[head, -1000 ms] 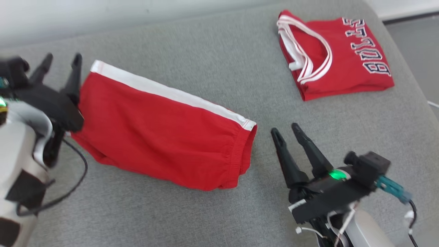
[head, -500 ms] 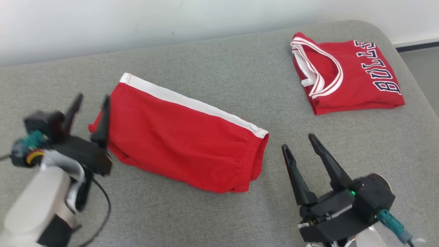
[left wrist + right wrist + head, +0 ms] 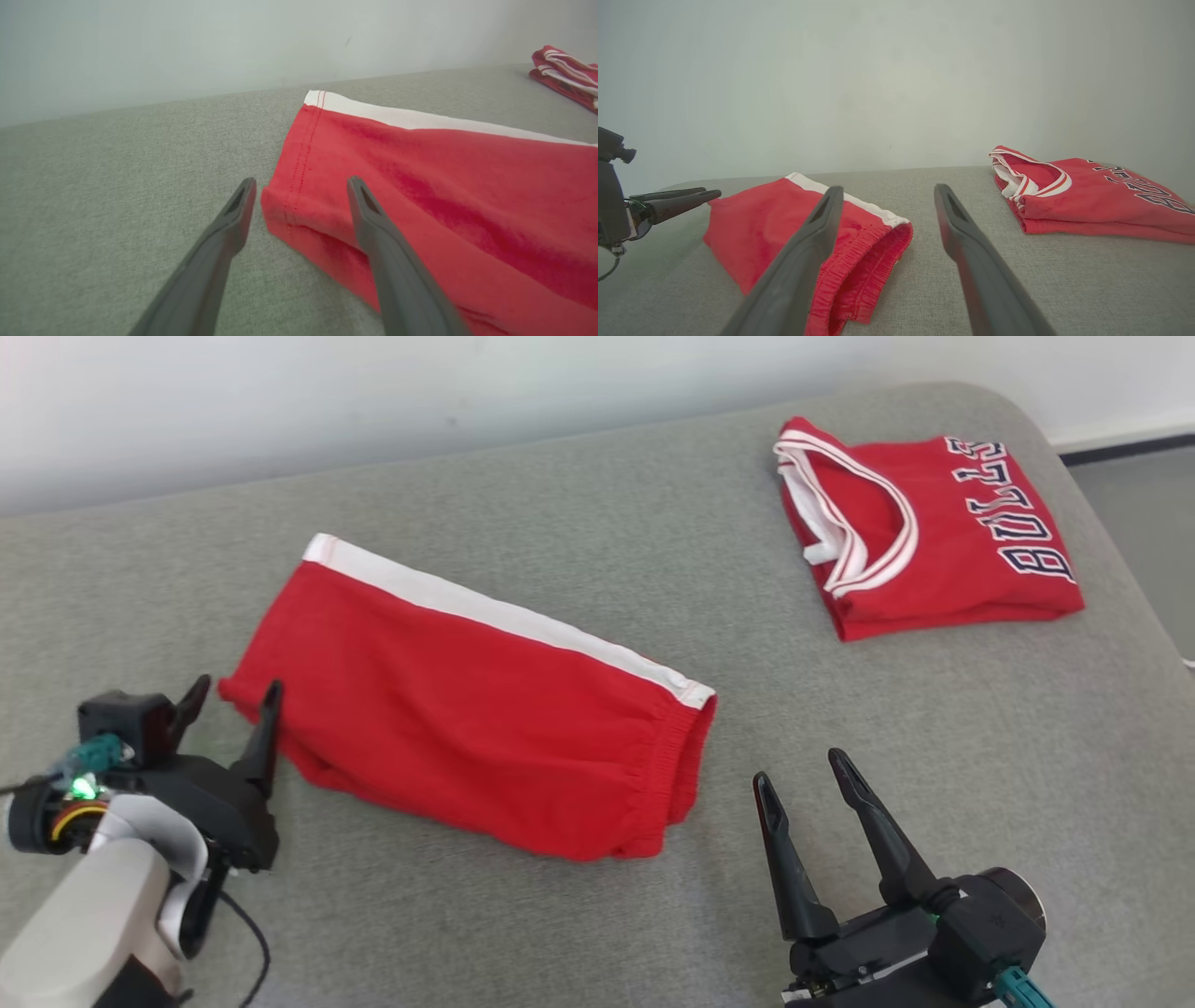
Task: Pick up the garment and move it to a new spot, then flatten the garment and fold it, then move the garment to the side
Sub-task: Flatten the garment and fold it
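We see the shorts [image 3: 467, 728] lying folded flat mid-cushion [image 3: 597, 523], with the jersey [image 3: 924, 532] well apart at the far right. Our left gripper [image 3: 236, 693] is spread either side of the shorts' hem corner. Our right gripper [image 3: 798, 767] is spread near the waistband, and neither pinches anything.

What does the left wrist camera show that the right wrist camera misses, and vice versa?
Left wrist: double stitching along the leg hem of the red shorts with a white stripe. Right wrist: their gathered elastic waistband, navy lettering on the folded red jersey, the open right gripper. Both: shorts, jersey, open left gripper, grey fabric surface, pale wall.
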